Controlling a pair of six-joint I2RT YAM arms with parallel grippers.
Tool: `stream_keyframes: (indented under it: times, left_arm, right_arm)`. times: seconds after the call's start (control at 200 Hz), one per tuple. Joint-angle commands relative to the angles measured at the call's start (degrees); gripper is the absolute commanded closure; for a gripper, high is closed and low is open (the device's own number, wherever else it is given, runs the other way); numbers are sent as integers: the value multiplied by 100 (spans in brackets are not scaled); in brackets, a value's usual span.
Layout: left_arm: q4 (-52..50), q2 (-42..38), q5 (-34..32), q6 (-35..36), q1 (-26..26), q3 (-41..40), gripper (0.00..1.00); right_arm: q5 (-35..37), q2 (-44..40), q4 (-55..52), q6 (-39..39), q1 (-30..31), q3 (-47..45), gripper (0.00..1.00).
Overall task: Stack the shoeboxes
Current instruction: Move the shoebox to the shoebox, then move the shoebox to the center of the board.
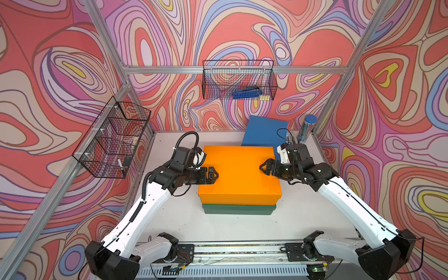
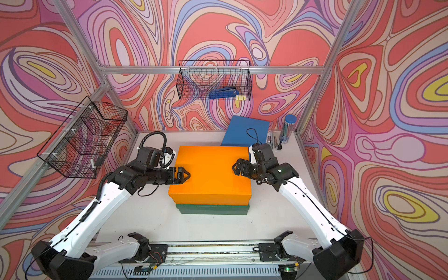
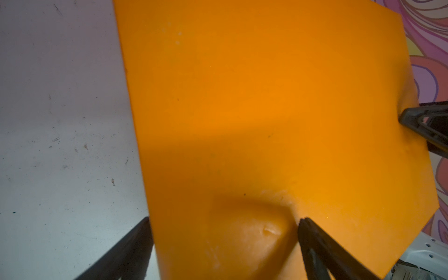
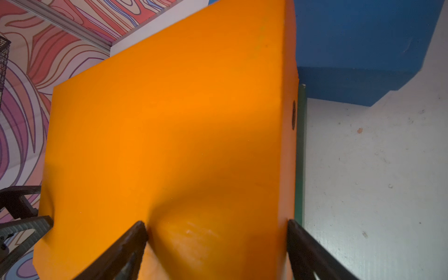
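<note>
The orange shoebox rests on top of the dark green shoebox mid-table, its front edge set a little back from the green one's. The blue shoebox stands behind them at the back right. My left gripper is shut on the orange box's left edge, one finger on the lid and one down the side. My right gripper grips the right edge the same way. The lid dents at both grips.
A black wire basket hangs on the left wall. Another basket on the back wall holds a blue stapler. A clear tube with a blue cap stands in the back right corner. White table lies in front.
</note>
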Motion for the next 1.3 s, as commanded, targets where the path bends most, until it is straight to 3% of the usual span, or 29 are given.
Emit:
stream_keyframes:
  times: [0.0, 0.22, 0.406, 0.741, 0.982, 1.112, 1.292]
  left_arm:
    - [-5, -28, 233, -154, -196, -125, 6]
    - [-60, -95, 99, -223, -250, -117, 6]
    - [-354, 1, -253, 53, -252, 148, 1]
    - [-762, 42, -832, 467, -198, 726, 0]
    - [-963, 41, -728, 684, 133, 1087, 0]
    - [-998, 69, -577, 812, 509, 1374, 0]
    - [-807, 550, -274, 939, 924, 1748, 0]
  right_arm:
    - [-255, -87, 49, 79, 100, -34, 10]
    - [-216, -63, -3, 107, 107, -47, 9]
    - [-50, -99, -145, 109, 100, 88, 2]
    - [648, -132, -737, -183, 103, 666, 2]
    - [1242, -128, -1239, -507, -33, 1279, 2]
    - [1130, -190, -1119, -704, -768, 1310, 2]
    - [-412, 239, -220, -809, -2539, 850, 3]
